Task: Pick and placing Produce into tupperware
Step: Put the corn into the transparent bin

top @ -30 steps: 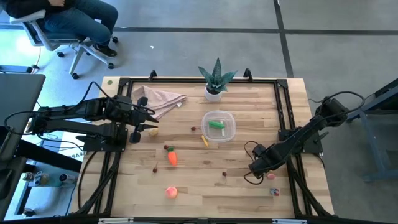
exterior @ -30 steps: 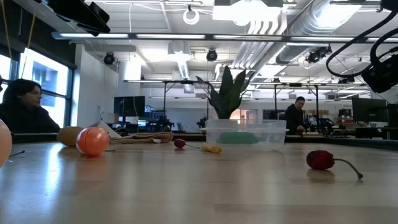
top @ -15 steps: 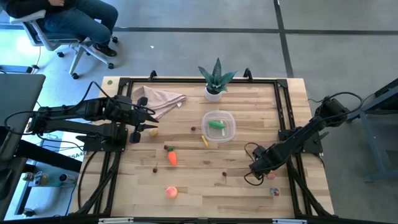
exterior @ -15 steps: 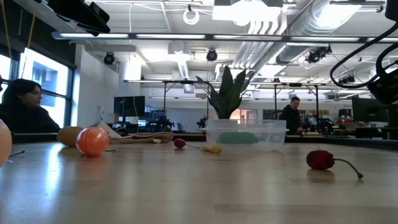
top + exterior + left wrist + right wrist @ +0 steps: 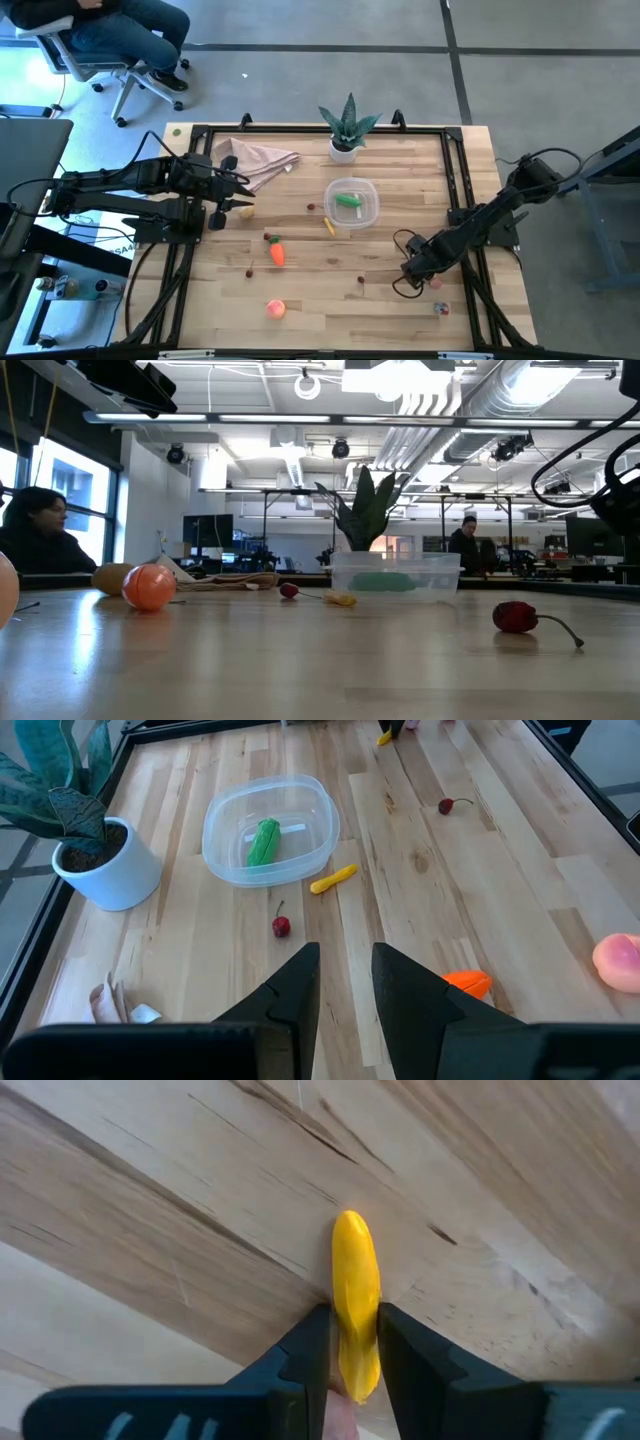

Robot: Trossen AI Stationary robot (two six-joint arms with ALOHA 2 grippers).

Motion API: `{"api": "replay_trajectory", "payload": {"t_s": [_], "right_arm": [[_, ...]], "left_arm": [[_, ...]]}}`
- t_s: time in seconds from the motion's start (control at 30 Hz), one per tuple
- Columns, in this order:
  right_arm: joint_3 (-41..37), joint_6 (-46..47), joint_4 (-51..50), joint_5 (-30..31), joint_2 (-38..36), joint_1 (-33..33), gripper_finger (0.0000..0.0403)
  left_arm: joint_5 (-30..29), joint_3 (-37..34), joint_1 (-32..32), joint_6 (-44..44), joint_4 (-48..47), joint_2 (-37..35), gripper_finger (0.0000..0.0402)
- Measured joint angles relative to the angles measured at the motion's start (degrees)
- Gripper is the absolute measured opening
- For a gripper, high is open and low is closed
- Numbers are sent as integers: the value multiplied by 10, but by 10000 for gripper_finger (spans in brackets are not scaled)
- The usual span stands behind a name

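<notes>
Right gripper [image 5: 345, 1342], low over the table's near right, is parted around a yellow strip [image 5: 355, 1298], not yet closed on it: the pick step. Next, a lift and carry leftward and farther to the tupperware [image 5: 351, 202] at centre, which holds a green pod [image 5: 348, 201]. The left gripper [image 5: 345, 982] waits at the left, narrowly parted, empty.

Clear tupperware [image 5: 352, 203] with green pod [image 5: 264, 841], orange carrot [image 5: 277, 253], yellow strip [image 5: 356, 1302], pale striped wood table [image 5: 400, 170]
</notes>
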Motion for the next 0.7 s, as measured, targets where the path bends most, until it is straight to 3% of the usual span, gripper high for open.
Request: {"api": "replay_trajectory", "payload": {"t_s": [0.27, 0.7], "right_arm": [[2, 1, -7, 5, 0, 0, 75], [2, 1, -8, 12, 0, 0, 31]], "left_arm": [[0, 0, 0, 0, 0, 0, 83], [0, 0, 0, 0, 0, 0, 83]]}}
